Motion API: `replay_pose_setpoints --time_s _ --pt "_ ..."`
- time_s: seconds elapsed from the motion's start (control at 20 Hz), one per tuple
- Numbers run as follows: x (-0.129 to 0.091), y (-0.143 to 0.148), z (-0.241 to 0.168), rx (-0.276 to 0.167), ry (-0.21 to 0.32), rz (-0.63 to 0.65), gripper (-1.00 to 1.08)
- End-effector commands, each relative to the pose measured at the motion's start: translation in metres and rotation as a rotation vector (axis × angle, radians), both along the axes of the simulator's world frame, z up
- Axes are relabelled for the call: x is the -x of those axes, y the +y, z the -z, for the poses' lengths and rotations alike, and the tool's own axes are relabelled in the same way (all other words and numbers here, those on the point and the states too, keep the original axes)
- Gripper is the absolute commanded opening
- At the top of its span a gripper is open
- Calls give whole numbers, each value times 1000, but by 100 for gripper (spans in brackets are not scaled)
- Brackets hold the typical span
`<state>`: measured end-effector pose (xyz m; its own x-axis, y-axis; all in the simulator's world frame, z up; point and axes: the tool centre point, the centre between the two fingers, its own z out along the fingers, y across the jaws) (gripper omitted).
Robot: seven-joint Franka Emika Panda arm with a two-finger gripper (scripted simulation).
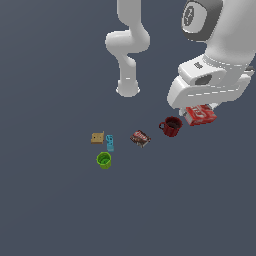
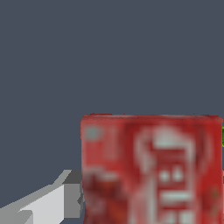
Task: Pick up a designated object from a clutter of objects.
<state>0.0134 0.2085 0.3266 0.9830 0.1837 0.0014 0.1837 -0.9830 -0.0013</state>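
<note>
Exterior view shows the end effector (image 1: pixel 201 111) over the red box (image 1: pixel 202 115), beside the dark red mug (image 1: pixel 171 126). Wrist view shows one finger (image 2: pixel 65 199) touching the box (image 2: pixel 153 170); whether it grips I cannot tell.

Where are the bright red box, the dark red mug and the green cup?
Red box (image 1: pixel 202 115), exterior view, its lettered top face.
Dark red mug (image 1: pixel 171 127), exterior view, its outer wall.
Green cup (image 1: pixel 104 160), exterior view, its open mouth.

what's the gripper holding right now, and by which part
It looks closed on the red box, one finger against the box's side edge. The other finger is hidden, so the hold is likely, not certain.
</note>
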Motion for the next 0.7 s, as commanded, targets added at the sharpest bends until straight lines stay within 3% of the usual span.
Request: replay_pose_setpoints --time_s 0.0,0.65 --pt "-3 1 -17 1 1 1 -100" --pt "-12 4 -53 1 1 1 -100"
